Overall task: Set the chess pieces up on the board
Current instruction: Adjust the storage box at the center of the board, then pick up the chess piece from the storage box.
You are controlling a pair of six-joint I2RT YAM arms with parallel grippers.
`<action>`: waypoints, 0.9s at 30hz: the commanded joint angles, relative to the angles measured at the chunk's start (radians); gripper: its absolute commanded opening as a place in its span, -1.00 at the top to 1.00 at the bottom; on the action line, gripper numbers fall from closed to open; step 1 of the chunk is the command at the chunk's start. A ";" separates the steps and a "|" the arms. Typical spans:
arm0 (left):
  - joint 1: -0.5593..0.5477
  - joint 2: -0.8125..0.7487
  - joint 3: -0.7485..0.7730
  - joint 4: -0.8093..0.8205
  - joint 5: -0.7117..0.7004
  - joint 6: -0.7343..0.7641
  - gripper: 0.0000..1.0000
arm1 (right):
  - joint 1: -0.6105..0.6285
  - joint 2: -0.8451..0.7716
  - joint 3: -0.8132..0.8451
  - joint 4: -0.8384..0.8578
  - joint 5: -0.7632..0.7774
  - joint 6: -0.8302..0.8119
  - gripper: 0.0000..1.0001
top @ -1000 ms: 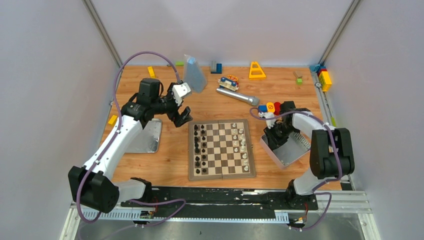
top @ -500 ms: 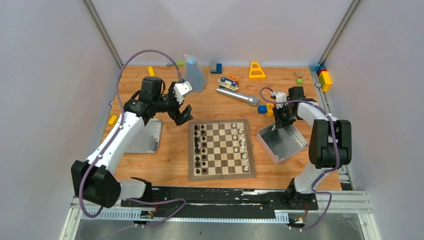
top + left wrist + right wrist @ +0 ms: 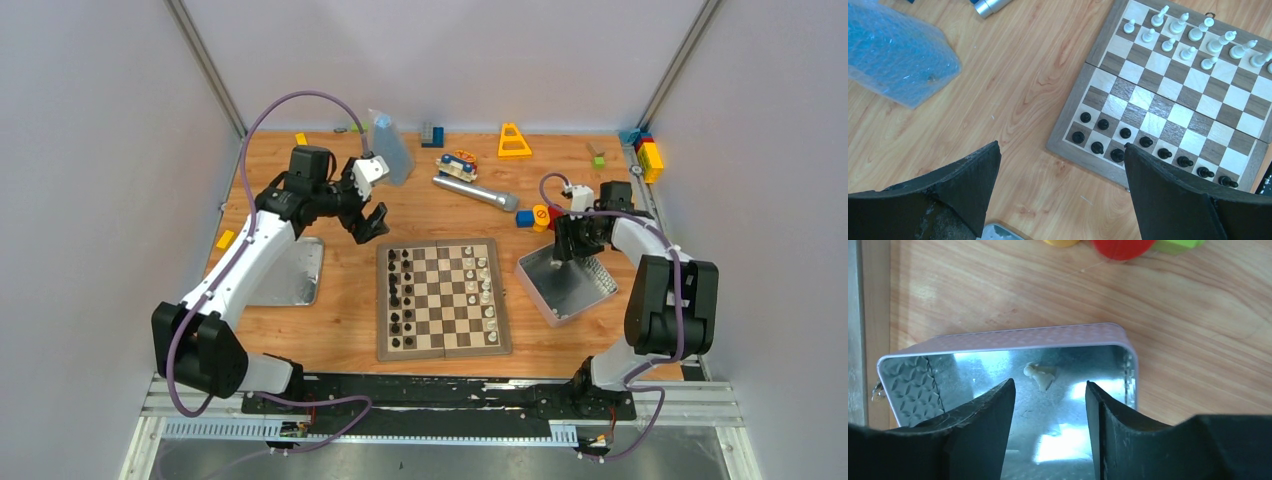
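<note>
Board [image 3: 440,300] as landmark: right of it sits the tin [image 3: 560,292], my right gripper [image 3: 1049,390] above it with jaws apart and empty, my left gripper [image 3: 1062,147] wide open off the far-left corner, so I should lower squarely astride the white piece [image 3: 1039,374] lying on the tin floor.

The board [image 3: 443,349] lies between the lid [image 3: 300,282] on its left and the tin [image 3: 562,292] on its right, one chess piece [image 3: 1039,375] inside the tin.
</note>
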 commanded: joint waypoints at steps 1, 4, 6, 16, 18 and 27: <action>0.007 0.010 0.035 0.027 0.027 0.009 -1.00 | 0.003 -0.023 -0.060 0.106 -0.085 -0.021 -0.11; 0.007 0.002 0.027 0.034 0.028 0.007 -1.00 | 0.003 -0.001 -0.077 0.111 -0.107 -0.049 -0.09; 0.007 -0.007 0.022 0.037 0.027 0.007 -1.00 | 0.003 0.004 -0.094 0.111 -0.115 -0.081 -0.09; 0.007 -0.045 -0.009 0.040 0.016 0.019 -1.00 | 0.006 -0.058 -0.194 0.093 -0.167 -0.179 0.17; 0.007 -0.049 -0.010 0.041 0.017 0.019 -1.00 | 0.010 -0.070 -0.204 0.094 -0.162 -0.184 0.24; 0.007 -0.058 -0.014 0.047 0.019 0.014 -1.00 | 0.019 -0.137 -0.217 0.069 -0.126 -0.178 0.26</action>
